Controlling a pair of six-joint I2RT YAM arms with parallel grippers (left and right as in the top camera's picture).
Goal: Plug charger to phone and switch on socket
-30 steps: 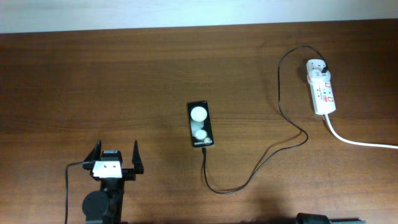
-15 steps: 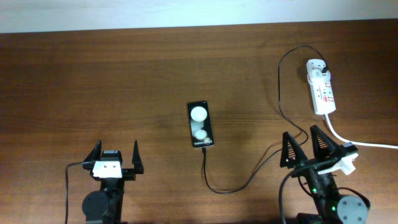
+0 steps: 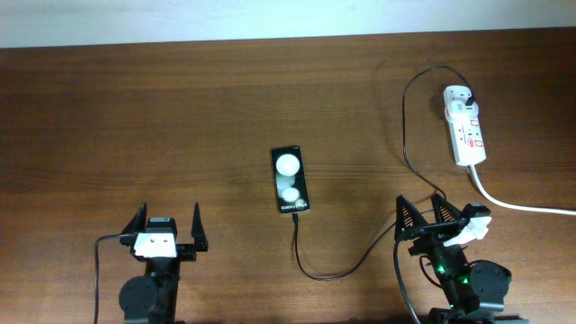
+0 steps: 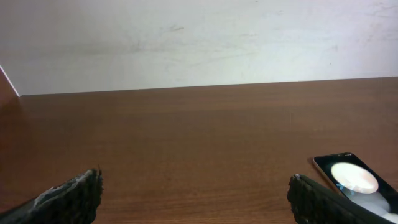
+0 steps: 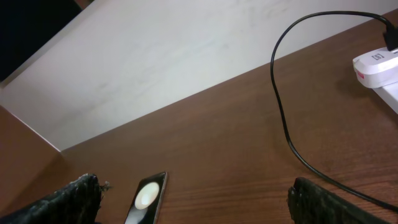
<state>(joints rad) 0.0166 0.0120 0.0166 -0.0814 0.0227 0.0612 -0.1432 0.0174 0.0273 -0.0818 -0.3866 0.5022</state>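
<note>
From overhead, the phone (image 3: pixel 290 180) lies flat near the middle of the table (image 3: pixel 135 108), long axis running from near edge to far edge. The socket (image 3: pixel 466 126) sits toward the far right corner, its thick white cord (image 3: pixel 522 205) trailing off the right edge. The charger (image 3: pixel 407 153) has its black plug in the socket's far end; the cable loops down the right side, swings toward the near edge and comes up to the phone's near short edge. The tip meets that edge, but I cannot tell whether it is seated. The left gripper (image 3: pixel 168 216) and right gripper (image 3: pixel 421 205) both stand by the near edge, jaws spread wide and holding nothing, well apart from phone and socket.

The left wrist view shows two dark fingers (image 4: pixel 68 199) spread at the bottom corners, bare wood between them, and the phone's lit face at the lower right.

The right wrist view also shows spread fingers (image 5: pixel 336 205), with the phone low and left, the cable curving on the right and the socket at the right edge.

Judging by this, the mains end is done. The phone end needs checking, and the switch — its position is unreadable — likely remains.

Small white lettering at the phone's near end seems to read "Galaxy" — the rest is too small. The socket's red marks are illegible.
</note>
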